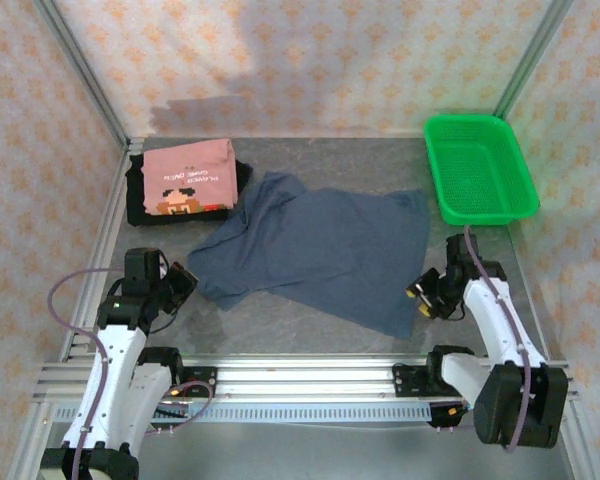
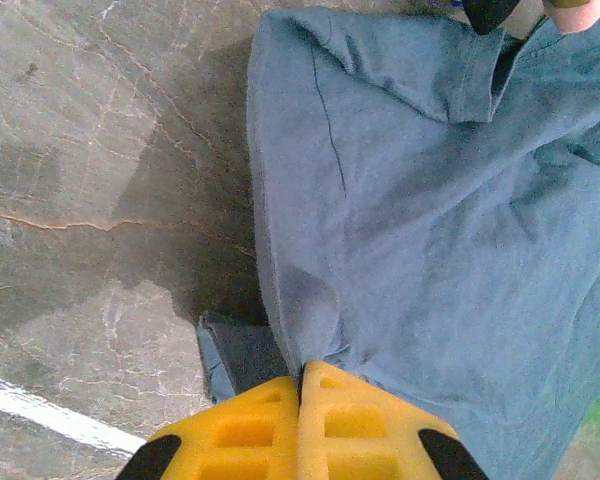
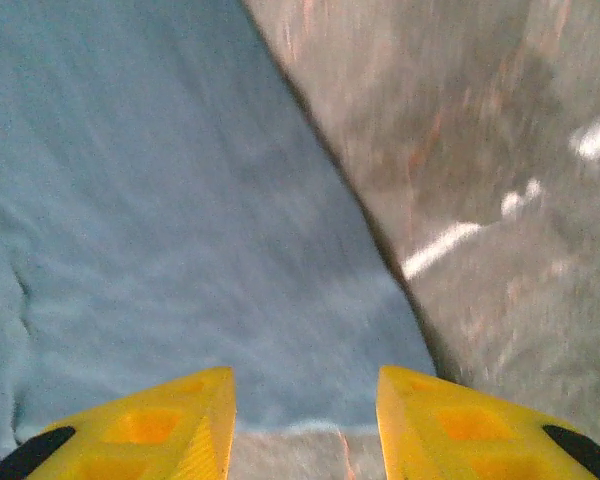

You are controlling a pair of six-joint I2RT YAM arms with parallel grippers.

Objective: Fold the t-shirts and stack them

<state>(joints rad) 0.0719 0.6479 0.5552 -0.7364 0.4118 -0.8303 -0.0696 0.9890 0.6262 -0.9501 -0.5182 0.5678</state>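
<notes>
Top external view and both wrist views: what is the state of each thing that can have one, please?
slate-blue t-shirt, unfolded, spread out and rumpled
salmon-pink t-shirt, folded, lying on the black t-shirt
black t-shirt, under the salmon-pink t-shirt, seems folded
green basket, upright, empty
left fingers, shut on the slate-blue t-shirt's edge
right fingers, open, over a corner of the slate-blue t-shirt

Matt cloth blue t-shirt lies on glossy stone-look table.
</notes>
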